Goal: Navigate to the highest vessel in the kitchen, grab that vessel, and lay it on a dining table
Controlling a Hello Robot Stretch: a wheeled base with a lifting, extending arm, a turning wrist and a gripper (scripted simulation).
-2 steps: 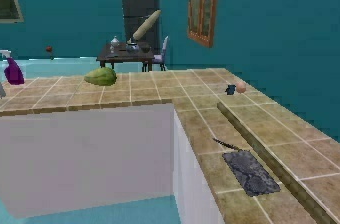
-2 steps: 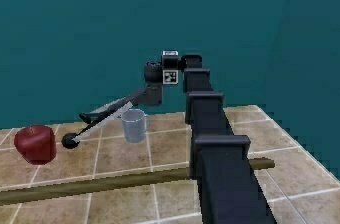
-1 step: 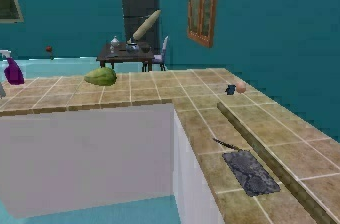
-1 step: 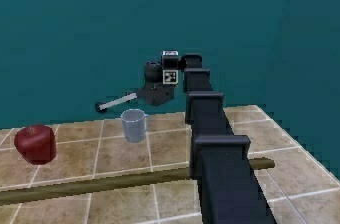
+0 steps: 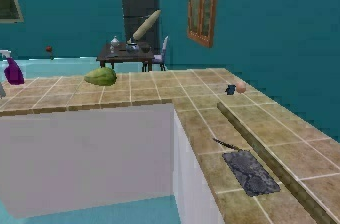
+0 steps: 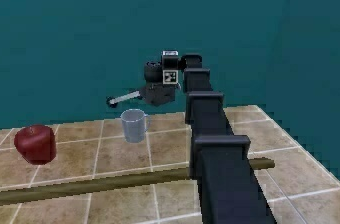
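In the arm side view a pale, see-through cup-like vessel [image 6: 133,125] sits on the tiled countertop [image 6: 88,150], just under the gripper [image 6: 121,99]. The dark arm [image 6: 213,130] rises from the bottom edge to two white marker squares [image 6: 171,65], with the gripper's dark body left of them. The gripper does not hold the vessel; the vessel stands on the tiles. In the forward view a dark dining table [image 5: 133,55] with several small items stands at the back of the room, beyond the counter.
A red apple lies left of the vessel, and a dark wooden strip [image 6: 98,183] crosses the counter. The forward view's L-shaped tiled counter [image 5: 128,92] carries a green lump [image 5: 101,76], a purple spray bottle [image 5: 13,70], small items [image 5: 236,89] and a dark mat [image 5: 250,172].
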